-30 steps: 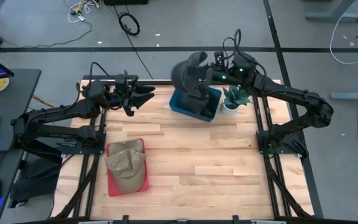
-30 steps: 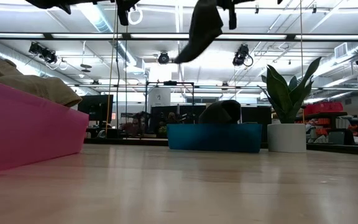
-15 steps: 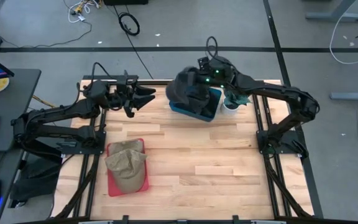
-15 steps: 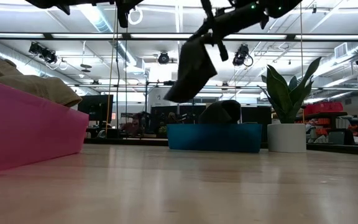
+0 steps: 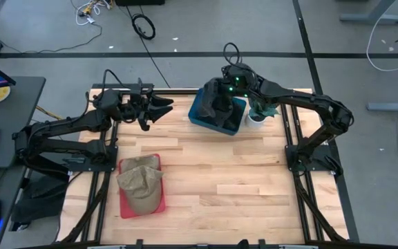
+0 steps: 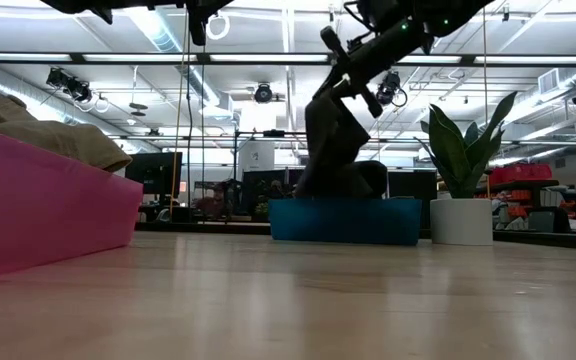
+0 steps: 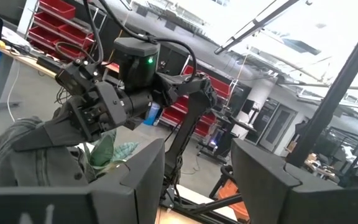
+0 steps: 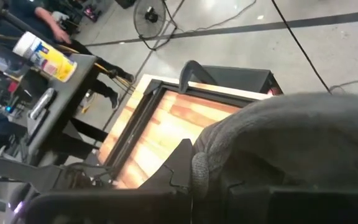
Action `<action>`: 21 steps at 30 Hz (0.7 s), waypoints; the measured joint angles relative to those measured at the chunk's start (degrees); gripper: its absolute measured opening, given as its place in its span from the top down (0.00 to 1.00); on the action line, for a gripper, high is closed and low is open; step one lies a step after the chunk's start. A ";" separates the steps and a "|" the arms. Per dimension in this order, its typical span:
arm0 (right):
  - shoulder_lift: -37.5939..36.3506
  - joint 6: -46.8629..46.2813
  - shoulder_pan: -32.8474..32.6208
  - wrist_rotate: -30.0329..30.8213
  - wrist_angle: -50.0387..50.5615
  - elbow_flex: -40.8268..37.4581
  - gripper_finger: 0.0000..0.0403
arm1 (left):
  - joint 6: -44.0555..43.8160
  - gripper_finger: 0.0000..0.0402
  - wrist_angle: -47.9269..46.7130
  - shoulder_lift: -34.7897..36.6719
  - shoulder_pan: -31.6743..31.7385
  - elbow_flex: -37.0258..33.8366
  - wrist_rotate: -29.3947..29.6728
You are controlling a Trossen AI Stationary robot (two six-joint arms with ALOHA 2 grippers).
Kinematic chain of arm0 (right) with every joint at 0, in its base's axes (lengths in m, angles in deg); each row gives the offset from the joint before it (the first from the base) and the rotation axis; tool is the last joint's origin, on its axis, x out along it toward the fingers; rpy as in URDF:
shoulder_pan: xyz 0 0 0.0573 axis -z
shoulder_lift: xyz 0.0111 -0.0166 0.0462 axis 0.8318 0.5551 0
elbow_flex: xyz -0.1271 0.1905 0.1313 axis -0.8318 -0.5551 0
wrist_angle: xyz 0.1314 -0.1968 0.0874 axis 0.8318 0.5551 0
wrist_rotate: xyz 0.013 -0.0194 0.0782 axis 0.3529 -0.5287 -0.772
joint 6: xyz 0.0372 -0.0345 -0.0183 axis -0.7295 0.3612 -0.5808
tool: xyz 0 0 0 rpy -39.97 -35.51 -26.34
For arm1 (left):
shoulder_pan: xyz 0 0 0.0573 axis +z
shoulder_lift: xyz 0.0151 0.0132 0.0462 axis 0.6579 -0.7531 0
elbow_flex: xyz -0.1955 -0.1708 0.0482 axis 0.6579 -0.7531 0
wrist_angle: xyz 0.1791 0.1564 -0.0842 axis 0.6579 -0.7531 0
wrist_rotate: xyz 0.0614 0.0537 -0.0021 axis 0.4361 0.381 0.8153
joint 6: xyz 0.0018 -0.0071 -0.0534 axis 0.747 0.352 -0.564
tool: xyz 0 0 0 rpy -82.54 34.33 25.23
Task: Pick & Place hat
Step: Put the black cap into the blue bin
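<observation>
One dark hat hangs clamped in the right gripper — over the blue bin; left gripper apart.

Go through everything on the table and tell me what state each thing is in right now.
Dark hat: held by the right hand, hanging into the blue bin.
Blue bin: upright, at the far edge of the table.
Tan hat: lying in the pink bin.
Pink bin: upright, near the left front.
Plant: standing upright beside the blue bin.
Left hand: open, empty, raised.
</observation>
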 joint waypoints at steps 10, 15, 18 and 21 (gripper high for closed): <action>0.49 -0.06 0.74 0.41 1.02 0.01 0.95 | -0.05 0.53 -0.02 0.00 0.00 0.00 0.02; 3.19 -0.24 0.69 0.39 1.25 0.00 0.95 | -0.03 0.53 -0.02 0.00 -0.02 0.00 0.02; 4.92 -0.22 0.69 0.39 1.02 0.00 0.95 | -0.21 0.53 -0.02 0.00 -0.02 0.00 0.02; 5.98 -0.44 0.71 0.41 0.32 0.00 0.95 | -0.27 0.53 -0.08 0.00 -0.02 0.00 0.02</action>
